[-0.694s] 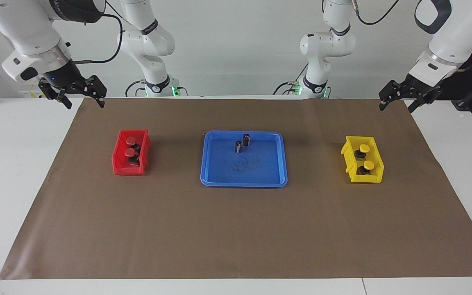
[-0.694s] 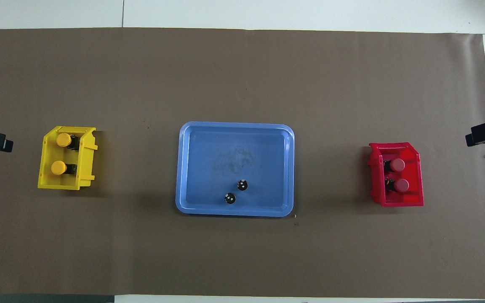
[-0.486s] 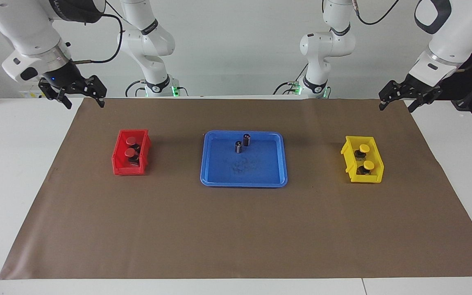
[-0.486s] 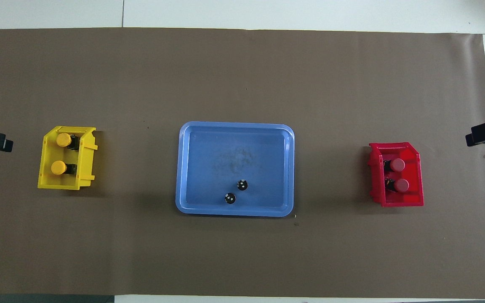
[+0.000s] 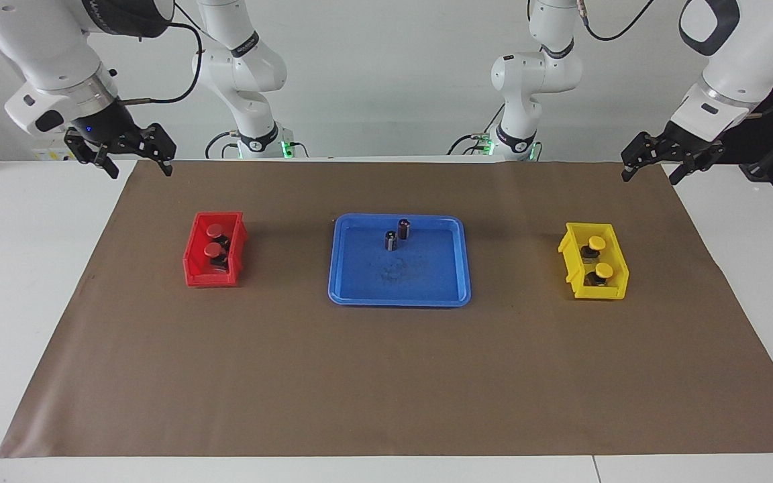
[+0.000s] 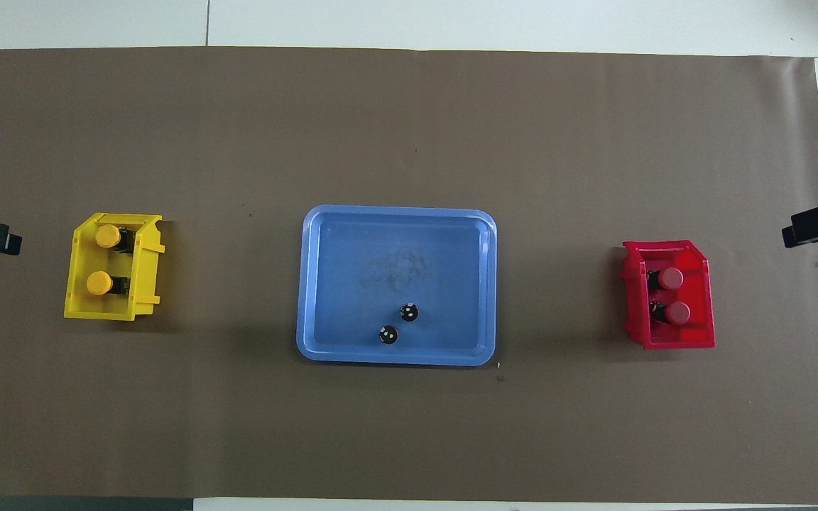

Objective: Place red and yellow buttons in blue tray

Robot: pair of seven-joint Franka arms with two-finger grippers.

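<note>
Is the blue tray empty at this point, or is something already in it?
Not empty. Two dark capless cylinders stand upright in the blue tray, in the part nearer the robots. No red or yellow buttons are in it.

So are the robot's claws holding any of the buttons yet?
No. The left gripper and right gripper are both open and empty, up over the table's ends.

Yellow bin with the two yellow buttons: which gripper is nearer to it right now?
Left. The left gripper hangs open over the brown mat's corner beside the yellow bin. The right gripper, open too, waits at the red bin's end of the table.
</note>
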